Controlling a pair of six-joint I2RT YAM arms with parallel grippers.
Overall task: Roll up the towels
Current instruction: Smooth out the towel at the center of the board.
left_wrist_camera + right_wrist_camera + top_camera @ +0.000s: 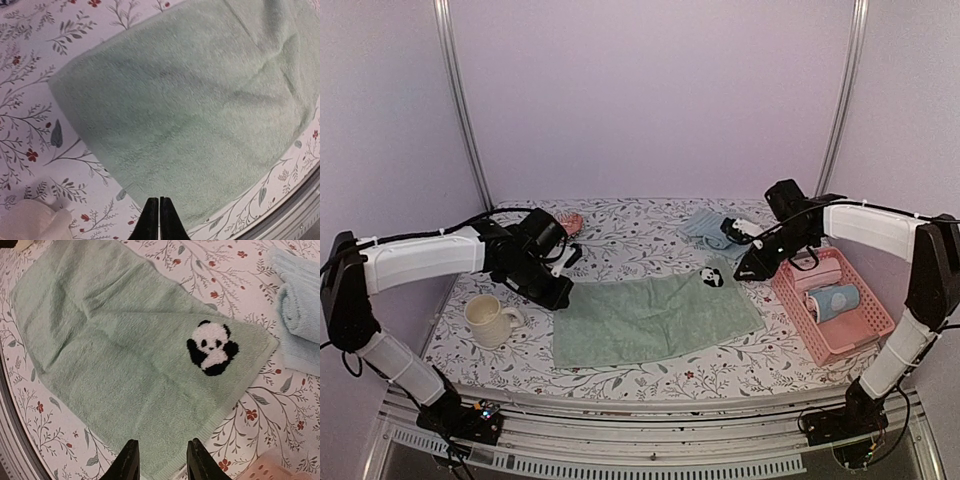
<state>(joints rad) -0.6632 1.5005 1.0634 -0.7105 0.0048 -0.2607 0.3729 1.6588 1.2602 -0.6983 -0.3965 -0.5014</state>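
Two towels were out on the flowery table (620,225), and only one of them lay open. Far left, a cream mug (490,320) sat on its own near the front edge, well clear of the cloth. Just beside it to the right, the left gripper (561,296) hung low over the left end of the green towel (650,320). In the wrist view its fingers (159,220) were pressed flat together with nothing I could see pinched between them, their tips right over the towel's near edge. The green towel itself was spread out flat in the middle of the table with a few soft creases, its long side running left to right. A little panda patch (712,277) sat at its far right corner. Behind that corner, a bit further back, the blue towel (708,228) was bunched up, and from the right wrist view it looked partly rolled (300,315). The right gripper (742,270) hovered by the panda corner, fingers (129,462) spread apart and holding nothing, with the towel's hem showing in the gap between them. Far right was a pink basket (840,345) with a blue cylinder (835,300) lying in it. There was also a small pink thing (570,222) at the back left, too small to make out.
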